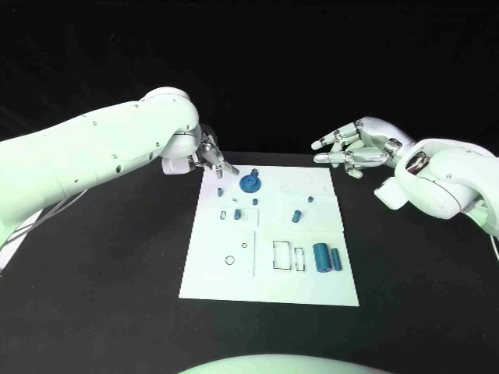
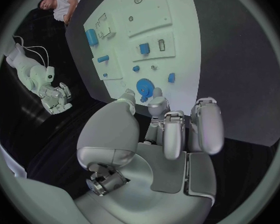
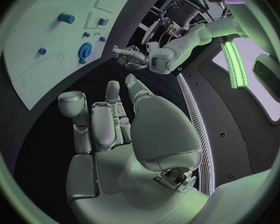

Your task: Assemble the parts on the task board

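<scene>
Only right hand beyond board's (image 1: 216, 273) far edge

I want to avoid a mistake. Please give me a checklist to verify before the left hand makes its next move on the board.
1. Left hand holds nothing: ok.
2. Left hand near the blue gear: ok, at the board's far left corner.
3. Contact with gear: cannot tell.
4. Right hand clear of the task board: ok, held beyond its far right corner.
5. Two blue cylinders lie undisturbed near right edge: ok.
</scene>
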You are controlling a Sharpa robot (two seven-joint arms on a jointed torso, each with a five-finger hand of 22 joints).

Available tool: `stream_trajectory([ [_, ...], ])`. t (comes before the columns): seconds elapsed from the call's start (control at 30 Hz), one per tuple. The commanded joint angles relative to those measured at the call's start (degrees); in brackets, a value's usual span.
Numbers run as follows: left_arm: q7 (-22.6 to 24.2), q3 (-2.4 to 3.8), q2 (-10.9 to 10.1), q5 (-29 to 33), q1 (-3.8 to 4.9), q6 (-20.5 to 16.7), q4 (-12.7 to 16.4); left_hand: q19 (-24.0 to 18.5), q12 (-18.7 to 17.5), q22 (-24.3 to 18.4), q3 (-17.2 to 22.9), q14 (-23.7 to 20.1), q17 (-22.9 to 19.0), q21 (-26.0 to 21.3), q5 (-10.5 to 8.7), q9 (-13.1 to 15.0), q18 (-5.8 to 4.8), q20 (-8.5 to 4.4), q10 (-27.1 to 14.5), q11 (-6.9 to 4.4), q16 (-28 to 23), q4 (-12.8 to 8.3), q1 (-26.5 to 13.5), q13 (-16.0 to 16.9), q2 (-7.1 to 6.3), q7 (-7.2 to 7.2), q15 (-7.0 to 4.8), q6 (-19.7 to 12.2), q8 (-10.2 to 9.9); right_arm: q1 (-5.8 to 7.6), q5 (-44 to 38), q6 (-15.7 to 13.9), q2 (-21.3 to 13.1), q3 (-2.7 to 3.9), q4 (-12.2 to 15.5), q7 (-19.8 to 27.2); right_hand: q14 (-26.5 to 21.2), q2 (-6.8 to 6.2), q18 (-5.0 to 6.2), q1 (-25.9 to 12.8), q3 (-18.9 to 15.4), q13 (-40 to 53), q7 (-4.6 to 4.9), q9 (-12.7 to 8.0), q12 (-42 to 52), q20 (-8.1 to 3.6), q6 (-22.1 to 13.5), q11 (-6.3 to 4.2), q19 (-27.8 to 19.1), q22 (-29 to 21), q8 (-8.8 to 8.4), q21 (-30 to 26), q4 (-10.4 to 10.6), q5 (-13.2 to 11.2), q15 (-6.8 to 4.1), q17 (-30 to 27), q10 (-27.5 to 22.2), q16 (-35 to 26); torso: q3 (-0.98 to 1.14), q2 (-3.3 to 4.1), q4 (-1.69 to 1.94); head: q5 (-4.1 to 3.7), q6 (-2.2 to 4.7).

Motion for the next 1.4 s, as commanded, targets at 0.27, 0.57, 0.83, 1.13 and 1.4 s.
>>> stream_trajectory([
  [0.27, 4.1, -1.53, 5.3, -3.6, -2.13, 2.8, -9.8, 0.2, 0.1, 1.8, -2.8, 6.0, 15.1, -0.1, -0.12, -4.2, 0.52, 0.98, -0.1, 0.89, 0.1, 0.4, 2.2, -0.2, 1.3, 0.56, 0.78, 0.8, -3.2, -0.14, -0.7, 0.7, 0.4, -0.01, 0.1, 0.2, 0.8, 0.76, 0.7, 0.1, -0.3, -0.1, 0.19, -0.1, -0.3, 0.02, 0.1, 0.0, -0.5, -0.1, 0.37, -0.3, 0.0, 0.4, 0.39, 0.1, -0.3, -0.1, -0.15, 0.1, -0.15, 0.65, 0.55],
  [0.57, 5.3, -1.78, 6.4, -5.2, -4.34, 2.3, -13.1, 0.5, 0.6, 2.3, -3.7, 6.0, 15.1, 0.3, -0.11, -5.1, 0.43, 0.94, 0.4, 0.7, 0.1, 0.4, 3.1, 0.2, 2.37, 0.3, 0.65, 2.8, -2.9, -0.23, -0.8, 0.7, 0.3, -0.01, 0.2, 0.3, 0.8, 0.76, 0.7, 0.1, -0.3, -0.1, 0.19, -0.1, -0.3, 0.02, 0.1, 0.0, -0.5, -0.1, 0.37, -0.3, 0.0, 0.4, 0.39, 0.1, -0.3, -0.1, -0.29, 0.17, -0.1, 0.85, 0.68],
  [0.83, 5.6, -1.8, 6.5, -5.7, -4.76, 2.2, -13.7, 0.6, 0.8, 2.5, -4.0, 6.0, 15.1, 0.5, -0.11, -5.3, 0.38, 0.89, 0.6, 0.59, 0.1, 0.3, 3.4, 0.4, 2.49, 0.18, 0.58, 3.4, -2.5, -0.29, -0.8, 0.8, 0.4, -0.01, 0.1, 0.3, 0.8, 0.76, 0.7, 0.1, -0.3, -0.1, 0.19, -0.1, -0.3, 0.02, 0.1, 0.0, -0.5, -0.1, 0.37, -0.3, 0.0, 0.4, 0.39, 0.1, -0.3, -0.1, -0.18, 0.12, -0.11, 1.05, 0.51],
  [1.13, 6.0, -1.8, 6.7, -5.8, -4.81, 2.6, -13.7, 0.7, 0.9, 2.6, -4.1, 6.0, 15.1, 0.5, -0.11, -5.3, 0.36, 0.86, 0.7, 0.53, 0.1, 0.3, 3.5, 0.5, 2.55, 0.1, 0.53, 3.7, -2.4, -0.31, -0.8, 0.9, 0.4, -0.01, 0.1, 0.3, 0.8, 0.76, 0.7, 0.1, -0.3, -0.1, 0.19, -0.1, -0.3, 0.02, 0.1, 0.0, -0.5, -0.1, 0.37, -0.3, 0.0, 0.4, 0.39, 0.1, -0.3, -0.1, -0.08, 0.1, -0.1, 1.04, 0.56],
  [1.4, 7.3, -1.79, 6.4, -5.7, -4.81, -0.2, -13.1, 0.8, 1.1, 2.8, -4.2, 6.0, 15.1, 0.7, -0.11, -5.4, 0.32, 0.79, 0.9, 0.42, 0.1, 0.0, 4.1, 0.6, 2.81, -0.01, 0.44, 4.0, -2.1, -0.32, -0.8, 0.9, 0.5, -0.01, 0.1, 0.3, 0.9, 0.83, 0.69, 0.2, -0.3, -0.2, 0.18, -0.1, -0.3, 0.02, 0.1, -0.01, -0.5, 0.0, 0.4, -0.3, 0.0, 0.5, 0.38, 0.2, -0.3, 0.0, -0.11, 0.16, -0.12, 0.88, 0.56],
])
